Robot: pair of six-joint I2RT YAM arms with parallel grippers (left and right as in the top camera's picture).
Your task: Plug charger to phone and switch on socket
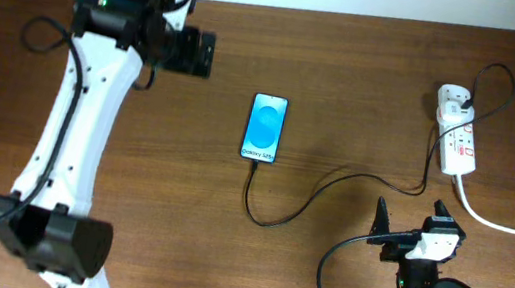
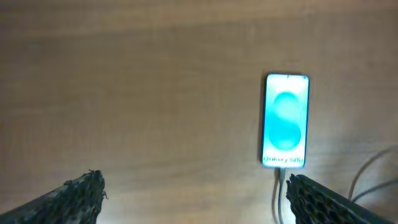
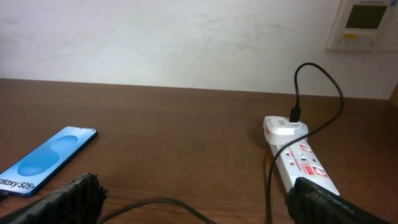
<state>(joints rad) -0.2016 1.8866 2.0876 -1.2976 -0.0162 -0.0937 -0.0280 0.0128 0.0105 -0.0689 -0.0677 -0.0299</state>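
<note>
The left gripper (image 2: 194, 183) hangs above the brown wooden surface (image 2: 137, 93) with its two black fingers (image 2: 81, 194) spread wide and nothing between them. Ahead of it and towards its right finger lies the phone (image 2: 286, 121), flat and screen up, glowing blue with a line of small text at its near end. The charger cable (image 2: 279, 194) meets the middle of that near edge, its tip seated against the phone's frame.

The right gripper (image 3: 194, 185) sits low over the surface, also spread apart and holding nothing. From the overhead view it stands near the front edge of the surface, well apart from the phone (image 1: 265, 128) and nearer the power strip (image 1: 458, 134). The charger cable (image 1: 272, 217) runs from the phone's end in a loose loop across the surface, passes just in front of the right gripper (image 1: 412, 218), then rises to the strip's far end.

In the right wrist view the white power strip (image 3: 305, 165) lies just beyond the right finger, with red markings along its top. A white adapter (image 3: 285, 127) sits in its far outlet, and the black cable arches out of it. Whether the strip's switch is on cannot be told. A thick white cord (image 1: 508, 228) leaves the strip's near end towards the right edge.
</note>
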